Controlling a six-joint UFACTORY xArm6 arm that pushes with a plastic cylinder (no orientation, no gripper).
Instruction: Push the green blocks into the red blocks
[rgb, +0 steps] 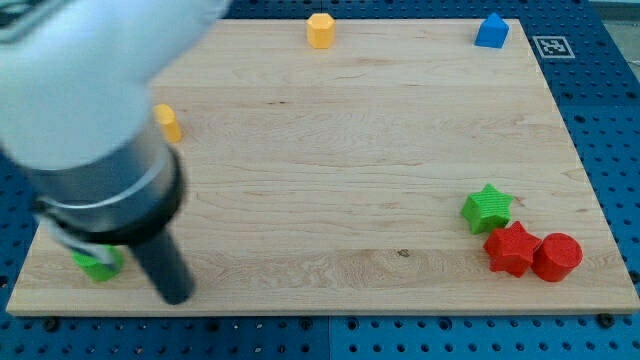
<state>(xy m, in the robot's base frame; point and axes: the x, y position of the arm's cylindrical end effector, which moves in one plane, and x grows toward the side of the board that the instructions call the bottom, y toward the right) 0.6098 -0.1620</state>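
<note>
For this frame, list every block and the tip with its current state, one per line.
green star: touching red star, upper left of it.
red star: touching red cylinder.
red cylinder: bottom right, against red star.
green block: bottom left, partly hidden by arm.
my tip: right of green block.
yellow hexagon: top edge, alone.
yellow block: left, partly hidden.
blue block: top right, alone.

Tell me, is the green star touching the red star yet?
Yes, it looks so. The green star sits tight against the red star's upper left, with no board showing between them.
</note>
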